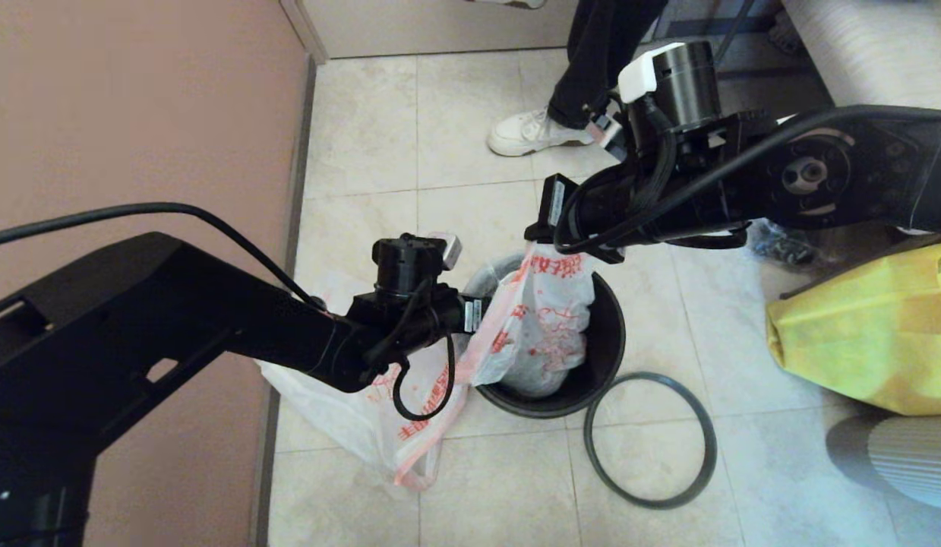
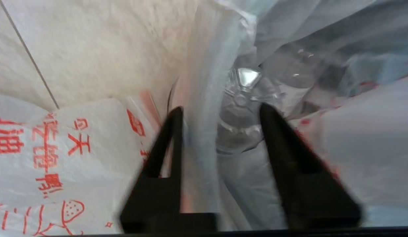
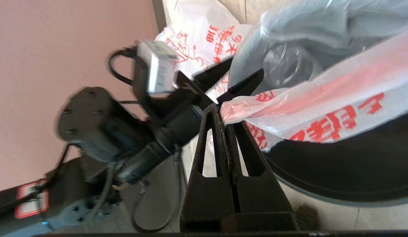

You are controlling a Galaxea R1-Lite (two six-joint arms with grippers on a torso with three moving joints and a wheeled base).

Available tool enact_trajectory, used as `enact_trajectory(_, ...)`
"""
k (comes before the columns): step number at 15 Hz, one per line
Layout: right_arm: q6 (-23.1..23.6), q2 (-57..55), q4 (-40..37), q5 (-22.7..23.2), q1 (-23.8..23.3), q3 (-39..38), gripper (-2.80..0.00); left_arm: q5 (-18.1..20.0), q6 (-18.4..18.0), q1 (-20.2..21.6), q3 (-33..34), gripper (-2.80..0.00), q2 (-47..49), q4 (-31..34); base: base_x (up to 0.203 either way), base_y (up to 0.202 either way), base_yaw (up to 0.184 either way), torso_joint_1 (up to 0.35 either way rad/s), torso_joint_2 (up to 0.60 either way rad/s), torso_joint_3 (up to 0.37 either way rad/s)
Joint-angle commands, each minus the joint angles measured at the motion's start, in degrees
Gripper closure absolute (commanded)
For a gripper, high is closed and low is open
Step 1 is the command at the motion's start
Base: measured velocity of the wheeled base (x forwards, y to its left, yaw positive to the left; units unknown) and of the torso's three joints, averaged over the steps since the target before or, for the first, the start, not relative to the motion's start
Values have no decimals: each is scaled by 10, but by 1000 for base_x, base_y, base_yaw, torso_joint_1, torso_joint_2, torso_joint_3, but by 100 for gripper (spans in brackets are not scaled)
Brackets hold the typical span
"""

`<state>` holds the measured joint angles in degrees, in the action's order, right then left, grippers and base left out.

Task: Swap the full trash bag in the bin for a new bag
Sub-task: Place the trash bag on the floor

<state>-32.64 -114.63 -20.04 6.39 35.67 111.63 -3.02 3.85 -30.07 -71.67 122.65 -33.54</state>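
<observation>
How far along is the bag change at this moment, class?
Done: the dark ring rim lies off the bin on the floor. In hand: the right gripper pinches the full trash bag in the bin; the left gripper is open at its edge. Left: lifting it out, fitting the new bag.

The full trash bag [image 1: 542, 319] is translucent white with red print; the bin [image 1: 603, 357] dark inside; the fabric bag [image 1: 865, 334] yellow.
</observation>
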Motion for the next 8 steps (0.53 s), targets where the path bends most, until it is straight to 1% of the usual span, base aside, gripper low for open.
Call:
enact_trajectory(1, -1, -2, -2, 0, 0, -2, 0, -1, 2, -5, 2, -280, -18, -2, 0, 0, 0, 0, 0, 0)
enact_trajectory(3, 1, -2, -3, -1, 1, -2, 0, -1, 9, -10, 8, -280, -40, -2, 0, 0, 0, 0, 0, 0)
enact_trajectory(5, 1, 7, -22, -4, 1, -2, 0, -1, 28, -17, 13, -280, -71, -1, 0, 0, 0, 0, 0, 0)
enact_trajectory(8, 3, 41, -42, -4, 6, -2, 0, -2, 35, -21, 30, -280, -132, -1, 0, 0, 0, 0, 0, 0)
